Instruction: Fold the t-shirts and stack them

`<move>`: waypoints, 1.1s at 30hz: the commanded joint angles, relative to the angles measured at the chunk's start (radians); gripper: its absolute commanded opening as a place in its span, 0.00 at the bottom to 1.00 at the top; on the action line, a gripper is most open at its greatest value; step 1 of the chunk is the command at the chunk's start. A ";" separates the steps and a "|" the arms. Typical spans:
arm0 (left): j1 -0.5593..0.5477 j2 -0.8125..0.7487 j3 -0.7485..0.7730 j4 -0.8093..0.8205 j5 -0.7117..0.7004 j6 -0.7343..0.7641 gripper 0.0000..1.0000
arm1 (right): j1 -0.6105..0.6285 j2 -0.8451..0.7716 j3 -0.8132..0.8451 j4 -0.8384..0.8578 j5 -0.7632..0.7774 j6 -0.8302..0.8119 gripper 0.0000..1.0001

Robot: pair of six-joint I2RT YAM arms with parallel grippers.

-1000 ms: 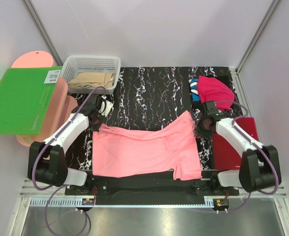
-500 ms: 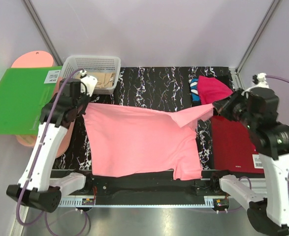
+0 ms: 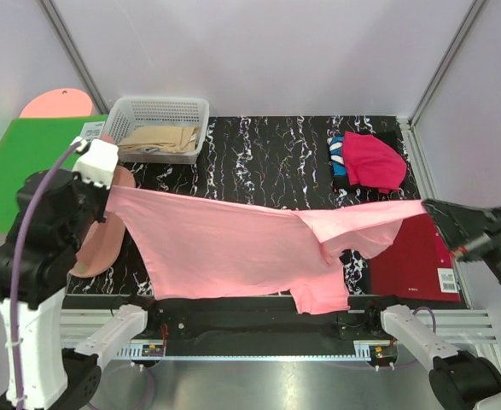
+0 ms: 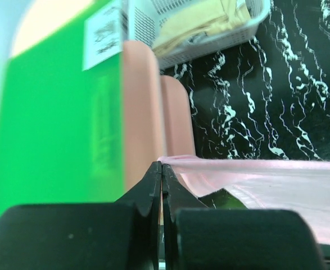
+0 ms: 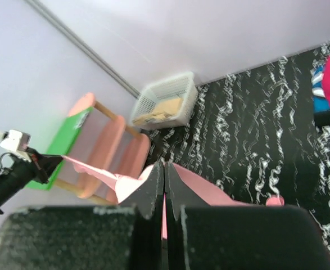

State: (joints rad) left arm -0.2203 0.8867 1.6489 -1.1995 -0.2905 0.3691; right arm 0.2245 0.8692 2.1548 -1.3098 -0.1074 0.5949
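Altogether three, one pink t-shirt (image 3: 233, 248) taut, left pincer (image 3: 112, 190) and right pincer (image 3: 426, 206) clamping it, magenta t-shirt (image 3: 371, 160), blue t-shirt (image 3: 336, 152)

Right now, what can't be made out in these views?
- Blue shirt: top view, mostly buried under the magenta shirt.
- Right arm: top view, cut off by the right edge behind the right claw.
- Pink shirt: wrist views, mostly blocked by the left claw and right claw.
- Basket contents: too small to identify.

White arm links (image 3: 30, 346), black joints (image 3: 41, 231), purple cables (image 3: 13, 299), black wedge-shaped jaws
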 commanded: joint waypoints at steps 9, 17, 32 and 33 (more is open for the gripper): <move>0.006 0.027 0.456 -0.172 -0.027 0.042 0.00 | 0.001 0.131 0.454 -0.183 -0.130 -0.024 0.00; 0.007 -0.049 -0.098 0.052 -0.003 0.048 0.00 | 0.001 0.033 -0.127 -0.042 0.170 -0.090 0.00; 0.015 0.554 -0.425 0.645 -0.168 0.272 0.00 | -0.088 0.569 -0.469 0.449 0.209 -0.149 0.00; 0.016 0.592 -0.397 0.666 -0.189 0.281 0.00 | -0.096 0.602 -0.455 0.455 0.198 -0.149 0.00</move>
State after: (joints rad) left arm -0.2169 1.3403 1.2007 -0.7605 -0.3721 0.5568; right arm 0.1780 1.3823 1.6543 -1.0096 0.1196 0.4625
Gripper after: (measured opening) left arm 0.005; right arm 0.010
